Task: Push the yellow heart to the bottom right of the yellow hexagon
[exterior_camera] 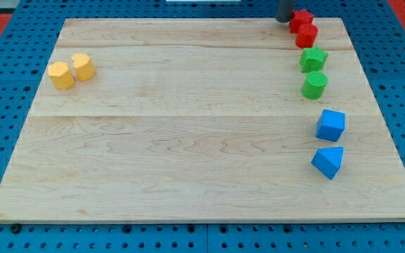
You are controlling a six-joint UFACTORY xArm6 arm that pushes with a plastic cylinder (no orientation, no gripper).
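Note:
Two yellow blocks sit side by side and touching at the view's upper left of the wooden board point(188, 176). The right one point(83, 67) looks like the yellow heart. The left, slightly lower one point(61, 75) looks like the yellow hexagon. The heart is to the upper right of the hexagon. My tip point(285, 21) is at the board's top edge on the view's right, far from the yellow blocks and just left of a red star point(301, 19).
A column of blocks runs down the view's right side: the red star, a red round block point(306, 35), a green star point(313, 59), a green round block point(314, 85), a blue cube point(330, 125) and a blue triangle point(328, 161). A blue pegboard point(5, 232) surrounds the board.

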